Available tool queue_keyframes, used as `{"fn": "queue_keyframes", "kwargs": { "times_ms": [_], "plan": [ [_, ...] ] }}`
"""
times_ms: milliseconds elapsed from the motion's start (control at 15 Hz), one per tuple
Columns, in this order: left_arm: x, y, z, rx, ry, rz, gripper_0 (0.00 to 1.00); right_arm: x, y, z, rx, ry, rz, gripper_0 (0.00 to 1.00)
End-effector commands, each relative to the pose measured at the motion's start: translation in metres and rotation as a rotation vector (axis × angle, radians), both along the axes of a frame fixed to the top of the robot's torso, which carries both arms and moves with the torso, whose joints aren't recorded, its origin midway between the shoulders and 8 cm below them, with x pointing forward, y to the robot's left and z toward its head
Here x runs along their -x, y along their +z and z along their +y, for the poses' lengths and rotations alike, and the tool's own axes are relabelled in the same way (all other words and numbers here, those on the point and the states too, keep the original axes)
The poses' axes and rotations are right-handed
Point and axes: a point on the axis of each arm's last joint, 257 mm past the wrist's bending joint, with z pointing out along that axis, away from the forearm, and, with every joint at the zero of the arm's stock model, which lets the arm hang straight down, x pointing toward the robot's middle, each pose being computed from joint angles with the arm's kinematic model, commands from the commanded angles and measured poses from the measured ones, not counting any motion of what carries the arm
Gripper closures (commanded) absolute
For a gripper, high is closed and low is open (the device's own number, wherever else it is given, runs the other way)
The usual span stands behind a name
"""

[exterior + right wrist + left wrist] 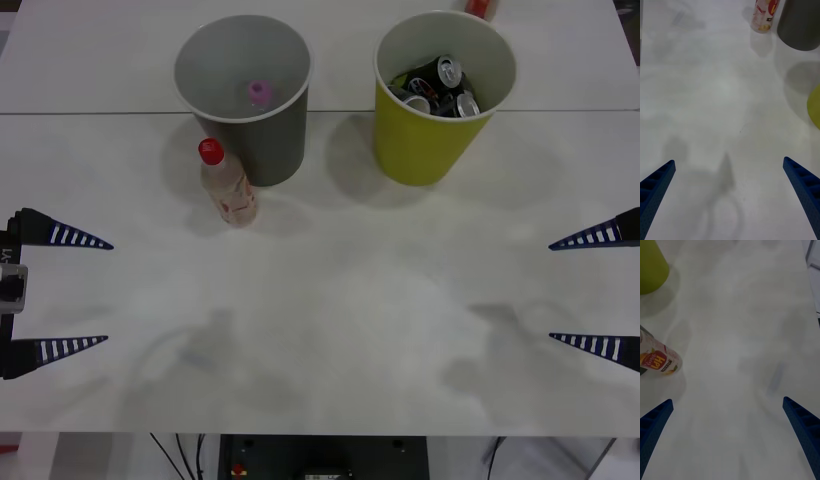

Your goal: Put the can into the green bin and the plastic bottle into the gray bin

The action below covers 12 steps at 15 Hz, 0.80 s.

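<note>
The plastic bottle [227, 185] with its red cap stands upright on the white table, just in front of the gray bin [262, 140] at its left side. A pink-capped item [259, 93] lies inside the gray bin. The green bin [425, 145] at the back right holds several dark cans [440, 85]. My left gripper [70, 292] is open at the table's left edge, well short of the bottle [660, 360]. At the right edge my right gripper [590, 290] is open too. From the right wrist the bottle [763, 17] shows beside the gray bin [799, 24].
A seam [100, 112] runs across the white table [340, 300] behind the bins. A red object [478, 6] peeks out behind the green bin. The green bin [651, 266] also shows in the left wrist view.
</note>
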Motion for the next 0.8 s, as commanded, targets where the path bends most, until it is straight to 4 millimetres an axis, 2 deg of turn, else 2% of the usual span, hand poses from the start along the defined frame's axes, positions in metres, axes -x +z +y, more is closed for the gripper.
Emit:
{"fn": "queue_keyframes", "kwargs": {
  "times_ms": [67, 267, 800],
  "plan": [
    [0.001, -0.002, -0.004, 0.006, -0.004, 0.002, 0.0, 0.0, 0.0, 0.0, 0.0, 0.0, 0.0, 0.0],
    [-0.002, 0.005, -0.008, -0.039, -0.02, -0.034, 0.0, 0.0, 0.0, 0.0, 0.0, 0.0, 0.0, 0.0],
    [-0.006, 0.007, -0.02, 0.084, 0.116, 0.052, 0.0, 0.0, 0.0, 0.0, 0.0, 0.0, 0.0, 0.0]
  ]
}}
